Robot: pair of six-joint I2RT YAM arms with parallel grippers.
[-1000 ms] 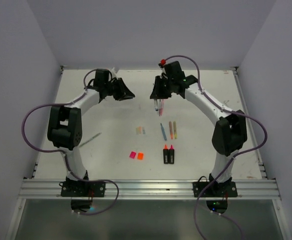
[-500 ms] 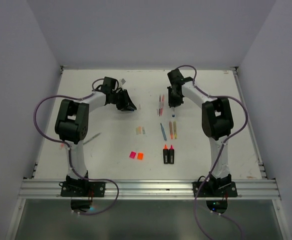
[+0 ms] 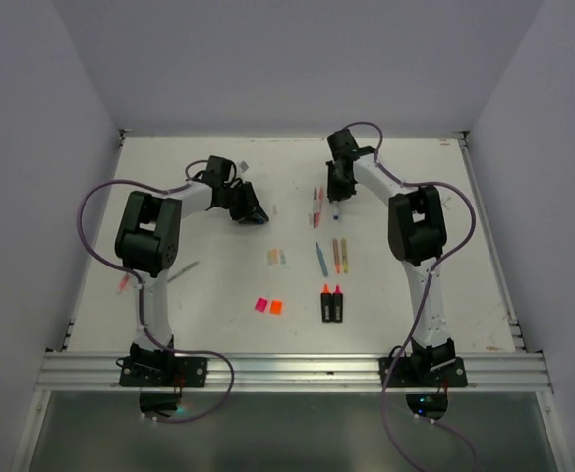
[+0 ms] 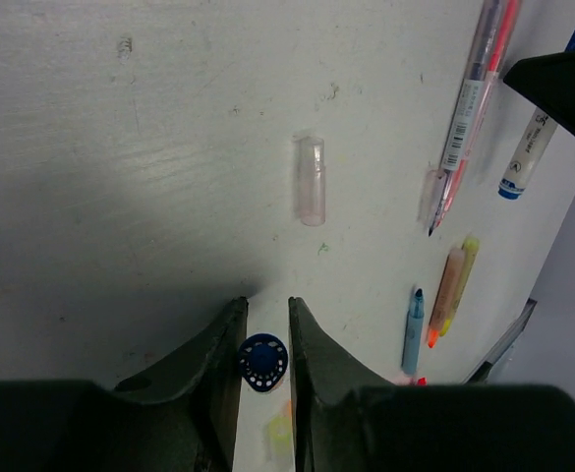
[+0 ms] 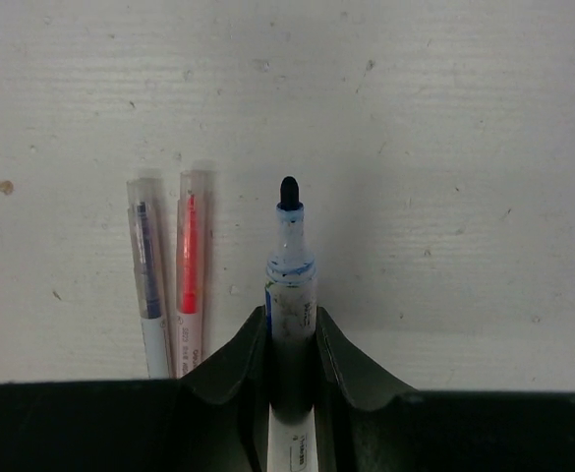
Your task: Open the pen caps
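Observation:
My left gripper (image 3: 252, 211) is low over the table at the back left, shut on a small blue pen cap (image 4: 262, 362) seen end-on between the fingers. My right gripper (image 3: 336, 197) is shut on a white marker barrel (image 5: 291, 295), whose bare blue tip (image 5: 288, 192) points away from the jaws. The marker also shows in the left wrist view (image 4: 528, 157). A clear cap (image 4: 310, 180) lies loose on the table. Pink (image 3: 260, 305) and orange (image 3: 276, 307) highlighter caps lie near the front. Tiny pale caps (image 3: 277, 256) lie mid-table.
Two uncapped thin pens, blue (image 5: 147, 285) and red (image 5: 191, 275), lie just left of the marker. A blue pen (image 3: 321, 259), orange and yellow pens (image 3: 338, 255) and two black highlighter bodies (image 3: 332, 305) lie in the middle. A grey pen (image 3: 181, 271) lies at the left.
Both arms folded back and came down toward the table. The right gripper moved right of the two thin pens with the marker. The left gripper shifted slightly nearer.

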